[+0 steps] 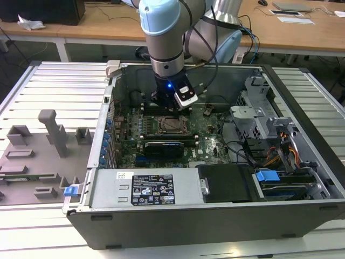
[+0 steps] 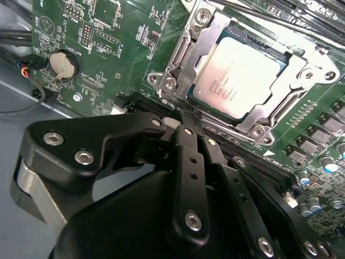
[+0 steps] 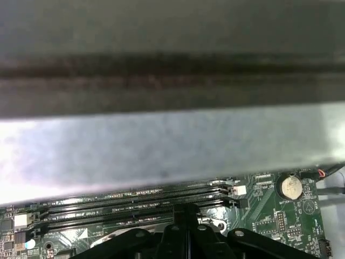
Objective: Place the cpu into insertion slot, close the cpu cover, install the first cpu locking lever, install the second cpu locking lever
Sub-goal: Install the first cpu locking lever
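Arm: the Universal Robots arm reaches down into the open computer case [image 1: 302, 178]; its hand [image 1: 168, 102] hangs low over the motherboard [image 1: 129, 127], just beside the socket area.

Hand: in the second wrist view the hand [image 2: 186, 121] has its fingers [image 2: 186, 162] drawn together to a narrow tip with nothing between them that I can make out. The tip sits at the socket's edge, close to the long black card slot [image 2: 253, 162].

Cpu: the cpu [image 2: 237, 75] lies flat in the insertion slot [image 2: 213, 116], silver top up.

Cover: the cpu cover [image 2: 188, 51] looks to be down around the chip, its window framing the metal top.

Levers: a thin lever wire [image 2: 259, 13] runs along the far side of the socket. Whether either lever is hooked under its catch I cannot tell.

Step in hand (judgement): chip seated, cover lowered; work stands at the locking levers, the hand nearest the far edge of the socket as the exterior view shows it.

Next move calls for (judgement): a fine sideways push with the closed tip on thin springy wire; a slip could scrape the board.

Views: the exterior view gives the whole case on the slatted bench [image 1: 48, 86]. The second wrist view gives the socket detail and a coin cell [image 2: 60, 65]. The first wrist view shows the case wall [image 3: 172, 145] close overhead and the memory slots [image 3: 135, 208].
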